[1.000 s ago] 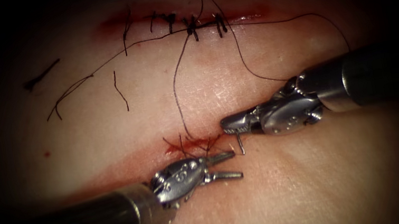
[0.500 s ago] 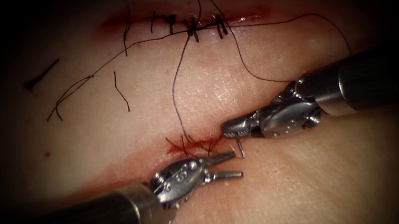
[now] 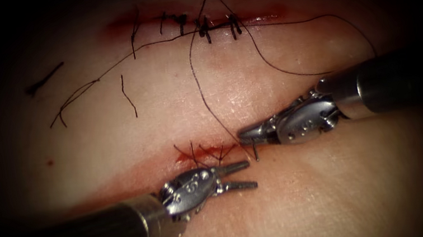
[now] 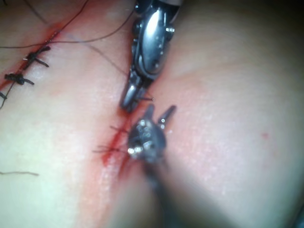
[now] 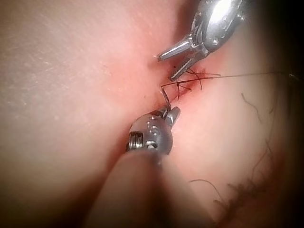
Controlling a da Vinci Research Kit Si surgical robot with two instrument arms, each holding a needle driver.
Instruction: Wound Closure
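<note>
The tissue (image 3: 304, 205) has a lower cut (image 3: 200, 154), wet with red fluid, where short thread ends cross. My right tool (image 3: 245, 136) comes in from the right, its jaws shut on the needle (image 3: 254, 151) just right of this cut. A short end of the needle sticks out below the jaws, and the thread (image 3: 201, 92) runs from it up across the tissue. The rest of the curve is hidden, so I cannot tell if it is in the tissue. My left tool (image 3: 237, 175) sits just below the cut, open and holding nothing. The right tool (image 4: 129, 102), needle (image 5: 165, 100) and left tool (image 5: 178, 59) are close together.
An upper cut (image 3: 263, 16) lies across the top, closed with several dark stitches (image 3: 204, 28). Long thread loops (image 3: 300, 73) trail over the tissue between the cuts and to the right. Cut thread ends (image 3: 44, 80) lie on the tissue at the left.
The right tool has rolled at its wrist and its tip dipped slightly. The thread's lower end has swung right, from the cut to the needle's end. The left tool has stayed still.
</note>
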